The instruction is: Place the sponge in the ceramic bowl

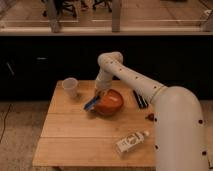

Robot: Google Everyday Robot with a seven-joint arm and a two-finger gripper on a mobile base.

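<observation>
I am standing by the wooden table [75, 135] and watching the robot's white arm [135, 80]. It comes in from the right, bends up high, and then points down. The gripper [100, 95] is at the far left edge of the orange bowl [112, 102], just above it.

The blue sponge [92, 103] is right under the gripper. It is tilted, and its low end sticks out to the left past the rim of the bowl. It is not lying flat inside the bowl. It looks like the gripper has it, but it is dark and crowded there, so I cannot tell if the gripper is clamped on the sponge or has let it go.

I think this is the putting-in step. The sponge needs to go a little more to the right, over the middle of the bowl. Then it can drop in and not slide off the rim.

A white cup [70, 87] stands to the left, and a black bar [140, 99] lies to the right.
</observation>
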